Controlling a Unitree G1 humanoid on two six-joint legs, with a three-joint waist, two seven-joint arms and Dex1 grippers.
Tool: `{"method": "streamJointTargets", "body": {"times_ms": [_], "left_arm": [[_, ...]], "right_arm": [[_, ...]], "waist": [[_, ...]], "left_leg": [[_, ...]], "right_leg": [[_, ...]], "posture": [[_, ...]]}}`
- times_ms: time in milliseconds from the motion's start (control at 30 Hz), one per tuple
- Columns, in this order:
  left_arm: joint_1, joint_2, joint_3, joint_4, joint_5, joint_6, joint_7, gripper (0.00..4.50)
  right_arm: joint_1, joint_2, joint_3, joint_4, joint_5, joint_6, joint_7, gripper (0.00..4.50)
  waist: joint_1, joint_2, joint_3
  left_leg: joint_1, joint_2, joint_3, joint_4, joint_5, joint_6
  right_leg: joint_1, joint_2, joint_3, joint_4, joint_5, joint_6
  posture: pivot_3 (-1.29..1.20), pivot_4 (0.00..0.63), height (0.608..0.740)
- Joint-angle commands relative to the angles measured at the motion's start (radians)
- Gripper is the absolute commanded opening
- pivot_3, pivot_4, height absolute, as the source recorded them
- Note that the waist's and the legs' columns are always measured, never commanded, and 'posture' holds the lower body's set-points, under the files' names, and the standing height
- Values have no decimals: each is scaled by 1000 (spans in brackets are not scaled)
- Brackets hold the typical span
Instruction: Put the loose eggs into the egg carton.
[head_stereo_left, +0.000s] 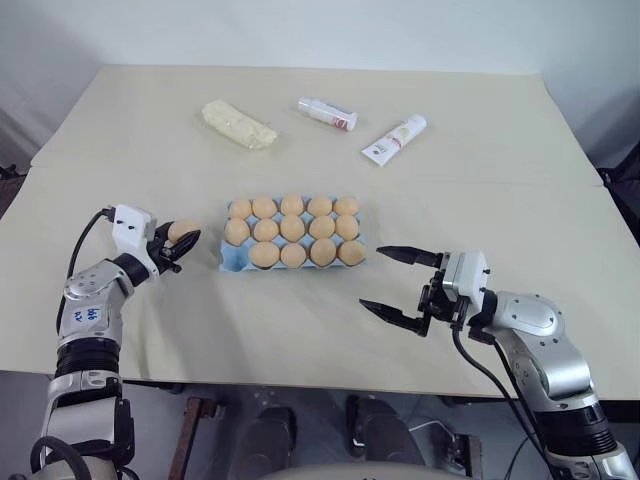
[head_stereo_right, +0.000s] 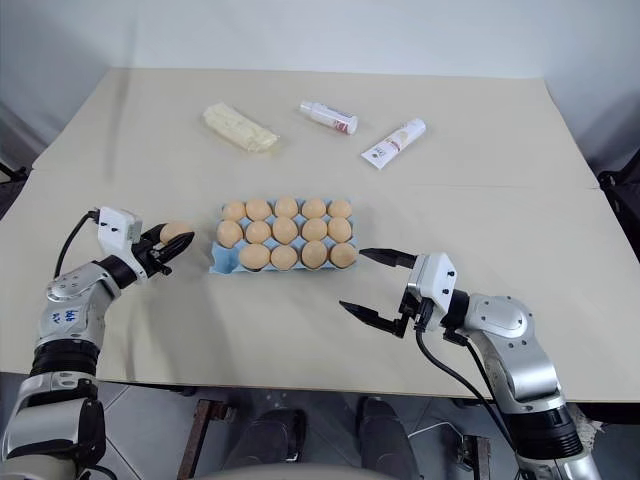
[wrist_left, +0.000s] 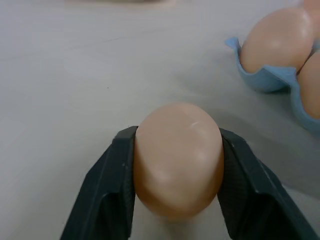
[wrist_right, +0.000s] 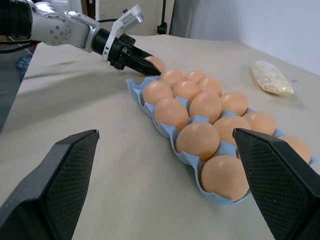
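A light blue egg carton (head_stereo_left: 229, 262) lies mid-table with several brown-orange eggs (head_stereo_left: 292, 228) in its cups; the front-left corner cup (head_stereo_left: 236, 258) is bare. Just left of that corner, my left gripper (head_stereo_left: 184, 240) is shut on one loose egg (head_stereo_left: 182, 231). The left wrist view has this egg (wrist_left: 177, 160) pinched between both black fingers (wrist_left: 107, 200), low over the table, with the carton's corner (wrist_left: 267, 80) close by. My right gripper (head_stereo_left: 372, 278) stands open and holds nothing, right of the carton and nearer the front edge.
At the back of the table lie a pale yellow lumpy block (head_stereo_left: 240, 124), a small white bottle with red print (head_stereo_left: 327, 113) and a white tube (head_stereo_left: 394, 139). The beige tabletop (head_stereo_left: 280, 320) is bare in front of the carton.
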Motion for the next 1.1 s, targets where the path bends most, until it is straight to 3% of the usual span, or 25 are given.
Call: {"method": "streamJointTargets", "body": {"times_ms": [33,200,367,633,767,900,1100], "left_arm": [[37,12,8,-194,-84,-28,-121,1830],[140,22,-103,-407,-92,52,-233,1830],[175,1,-152,-397,-57,51,-226,1830],[180,-1,-100,-386,-65,24,-179,4195],[231,50,-48,-414,-73,26,-192,4195],[397,159,50,-478,-95,10,-269,4195],[477,173,72,-522,-86,-22,-266,4195]], "right_arm": [[1,7,-17,-42,22,-11,-10,4500],[4,8,-24,-40,21,-10,-26,4500],[9,11,-22,-47,17,-11,-44,4500],[28,5,-24,-80,26,0,-61,4500],[36,-2,-31,-84,30,5,-61,4500],[40,-38,-60,-52,37,9,-32,4500],[21,-54,-82,6,35,-2,-7,4500]], "waist": [[0,0,0],[-1,0,0],[0,0,0],[1,0,0],[-5,0,0],[-6,0,0],[22,1,0]], "left_leg": [[0,0,0,0,0,0],[0,0,0,-1,0,0],[1,0,0,-1,0,0],[0,0,0,-1,1,0],[1,0,0,-2,0,0],[1,1,0,-3,0,0],[1,1,-1,-2,0,1]], "right_leg": [[0,0,0,0,0,0],[0,0,1,-2,0,0],[0,0,1,0,0,0],[0,0,0,-1,0,0],[0,0,1,-1,0,0],[0,0,1,-1,-1,-1],[3,-2,0,-4,-1,-2]], "posture": [[0,150,740],[0,150,740],[0,150,740],[0,150,740],[0,150,740],[0,150,740],[0,150,740]]}}
